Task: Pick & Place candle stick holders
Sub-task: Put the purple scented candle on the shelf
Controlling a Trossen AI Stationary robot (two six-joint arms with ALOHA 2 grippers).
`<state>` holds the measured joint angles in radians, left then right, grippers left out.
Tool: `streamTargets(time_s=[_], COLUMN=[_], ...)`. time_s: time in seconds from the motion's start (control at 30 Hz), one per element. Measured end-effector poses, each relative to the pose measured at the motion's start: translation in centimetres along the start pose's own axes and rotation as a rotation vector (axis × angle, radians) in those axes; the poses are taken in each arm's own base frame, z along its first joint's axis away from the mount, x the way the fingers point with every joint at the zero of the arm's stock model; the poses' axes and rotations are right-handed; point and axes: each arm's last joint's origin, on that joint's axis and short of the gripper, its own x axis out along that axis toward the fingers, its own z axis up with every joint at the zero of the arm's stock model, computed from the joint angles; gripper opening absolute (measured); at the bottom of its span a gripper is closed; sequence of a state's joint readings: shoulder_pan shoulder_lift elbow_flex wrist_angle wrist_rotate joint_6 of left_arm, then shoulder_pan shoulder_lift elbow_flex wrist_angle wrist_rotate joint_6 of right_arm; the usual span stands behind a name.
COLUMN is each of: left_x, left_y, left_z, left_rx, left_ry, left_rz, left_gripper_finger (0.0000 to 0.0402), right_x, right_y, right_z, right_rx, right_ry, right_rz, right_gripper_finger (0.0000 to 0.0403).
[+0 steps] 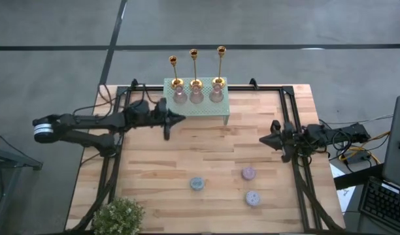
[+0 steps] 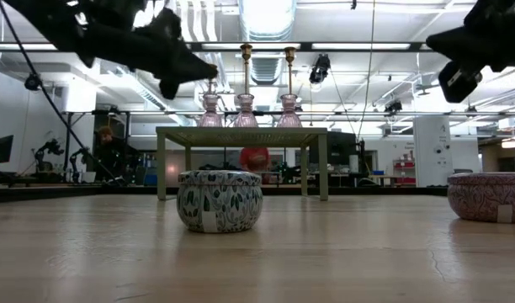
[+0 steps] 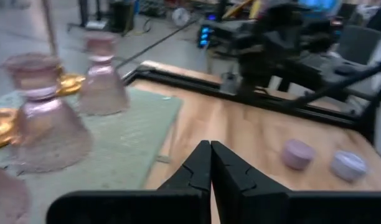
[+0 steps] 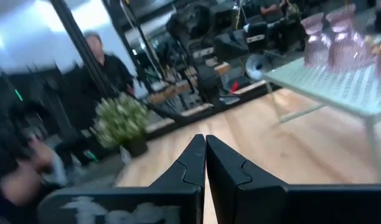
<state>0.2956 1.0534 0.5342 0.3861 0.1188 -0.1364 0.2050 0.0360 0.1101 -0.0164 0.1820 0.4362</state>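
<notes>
Three gold candle stick holders point(image 1: 193, 65) stand upright in a row on their round bases, along the far side of a small pale-green stand point(image 1: 203, 109) at the table's far edge. Their stems point(image 2: 246, 71) rise behind three pink glass pieces point(image 1: 196, 95) on the same stand. My left gripper point(image 1: 182, 119) is shut and holds nothing; it hovers level just off the stand's near left corner, pointing toward the table's right. In its wrist view the shut fingers point(image 3: 210, 152) show beside the stand top point(image 3: 128, 134). My right gripper point(image 1: 262, 139) is shut and holds nothing, raised at the table's right side.
Three small round tins point(image 1: 197, 184) point(image 1: 248, 173) point(image 1: 253, 198) lie on the near half of the wooden table. A potted plant point(image 1: 119, 215) stands at the near left corner. A black frame point(image 1: 288, 104) runs along the table's edges. A person point(image 4: 106, 62) is in the room beyond.
</notes>
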Motion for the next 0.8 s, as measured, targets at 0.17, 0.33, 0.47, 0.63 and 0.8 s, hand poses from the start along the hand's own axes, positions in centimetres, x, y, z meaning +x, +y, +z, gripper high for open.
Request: streamTargets(time_s=[0.17, 0.33, 0.47, 0.63, 0.8], left_x=[-2.2, -4.6, -6.4, -8.2, -8.9], left_y=[-1.7, -2.5, -2.4, -2.0, -2.0], left_z=[-1.2, -3.4, -5.8, -8.1, -9.2], left_rx=[0.034, 0.037, 0.031, 0.015, 0.000], left_ry=[-0.024, -0.050, -0.095, -0.181, -0.168], left_rz=[-0.085, -0.144, -0.169, -0.184, -0.256], left_gripper_finger=[0.0005, 0.0011, 0.0012, 0.0011, 0.0008], right_x=[0.1, 0.6, 1.3, 2.4, 4.2], right_y=[0.2, 0.3, 0.4, 1.5, 3.5], right_z=[0.1, -0.3, -0.7, 0.3, 2.3], right_rx=[0.114, 0.106, 0.100, 0.094, 0.074], right_ry=[0.002, 0.077, 0.120, 0.196, 0.336], right_rz=[0.049, 0.081, 0.075, 0.076, 0.050], right_gripper_finger=[0.0009, 0.0009, 0.0009, 0.0030, 0.0078])
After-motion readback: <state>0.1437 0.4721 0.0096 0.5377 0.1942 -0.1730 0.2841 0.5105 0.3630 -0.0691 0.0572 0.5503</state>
